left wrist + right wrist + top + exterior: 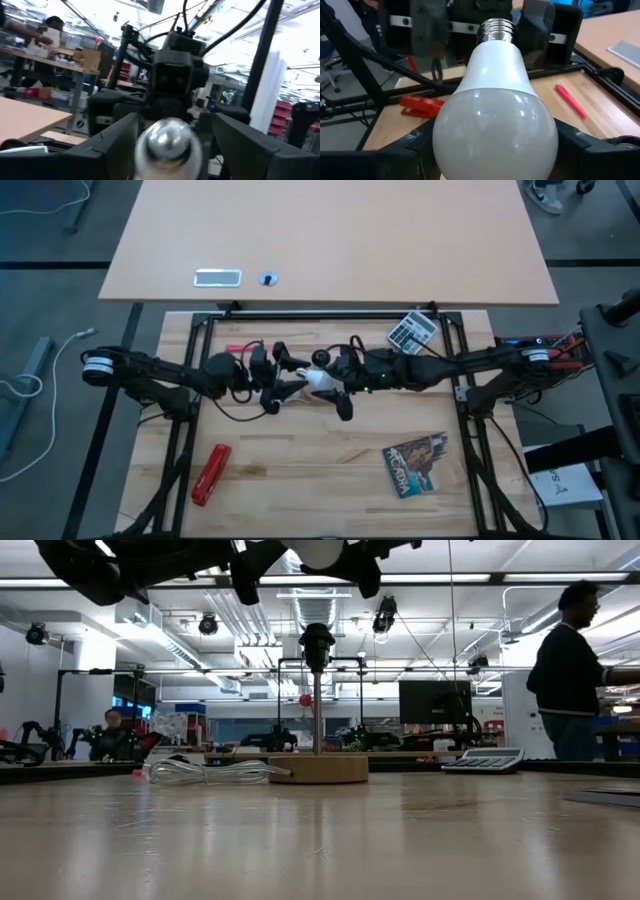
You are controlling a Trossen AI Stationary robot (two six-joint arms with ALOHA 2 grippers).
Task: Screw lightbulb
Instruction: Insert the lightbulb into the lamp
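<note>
The white lightbulb (320, 378) is held level in the air over the middle of the table, and in the low view (320, 550) it hangs above the black socket (317, 640). My right gripper (338, 382) is shut on its round head. My left gripper (285, 378) faces it, open. Its fingers (115, 145) stand on either side of the silvery screw base (167, 145) without touching it. The socket stands upright on a stem from a round wooden disc (317, 768), which rests flat on the table. My right gripper pinches the bulb's round white head (495, 125) between its two fingers (407, 150), coming level from the table's right side. The bulb is lifted clear and lies level. Its screw base (495, 30) points toward the left gripper.
A coiled see-through cable lies beside the disc. A calculator (412, 330) sits at the back right, a booklet (417, 463) at the front right, a red tool (211, 473) at the front left and a red pen (240, 348) at the back left. A person (570, 670) stands beyond the table.
</note>
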